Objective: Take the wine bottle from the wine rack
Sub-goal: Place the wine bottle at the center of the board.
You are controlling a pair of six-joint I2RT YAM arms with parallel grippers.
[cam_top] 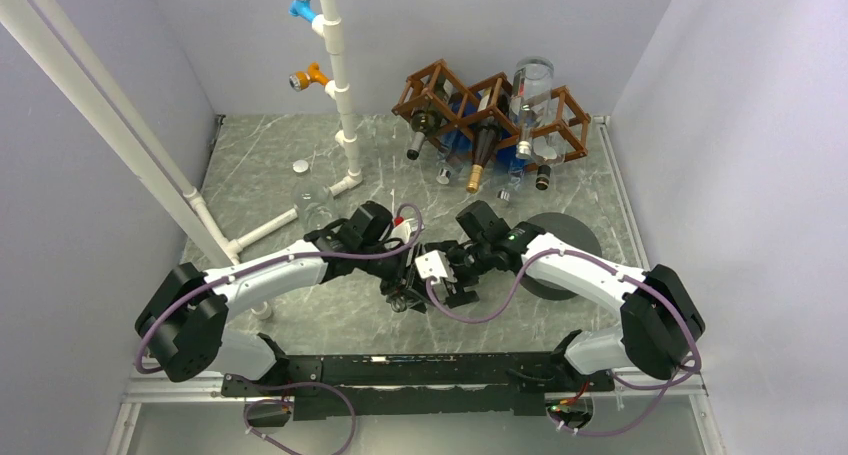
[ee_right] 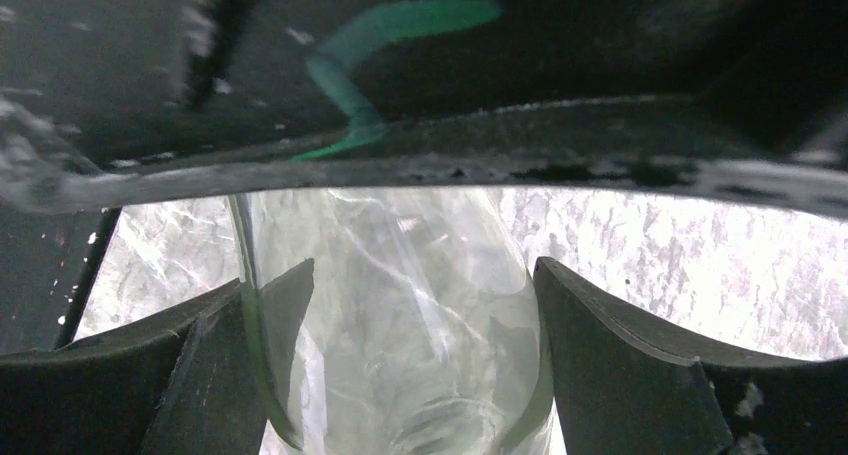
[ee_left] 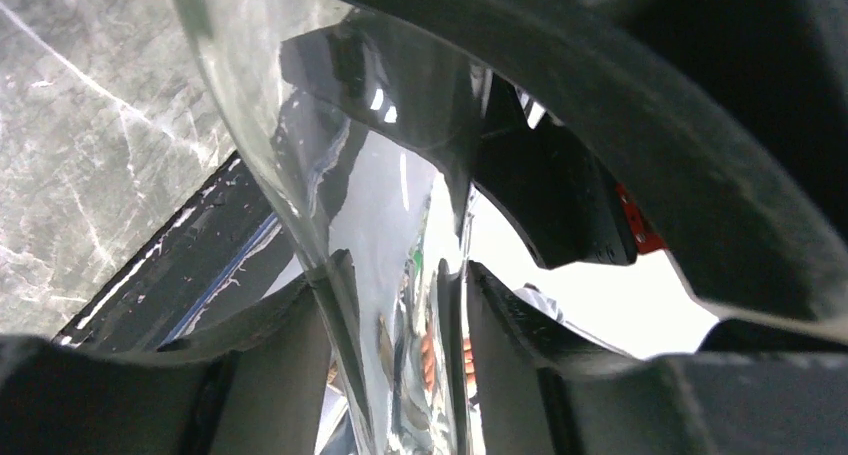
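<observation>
A clear glass wine bottle, off the rack, hangs between two robot arms over the middle of the table, well apart from the wine rack at the back wall. The left gripper pinches the bottle where it narrows toward the neck, its fingers pressed against the glass on both sides. The right gripper straddles the broader body with its fingers set wide; whether they bear on the glass or merely flank it cannot be told from the wrist view. The marbled tabletop shows straight through the bottle, which suggests it is empty and fairly light, though rigid, slick and likely to break if dropped. The neck looks the surer place for a narrow pinch, since the shoulder below it would check a downward slip, while the round body gives flat pads little purchase. Behind, the brown lattice holds several more bottles in its diamond cells, most with necks pointing out toward the arms: a dark bottle with a gold neck and a blue bottle among them. A clear bottle sits at the top of the frame. What, if anything, is inside those bottles cannot be made out from above.
</observation>
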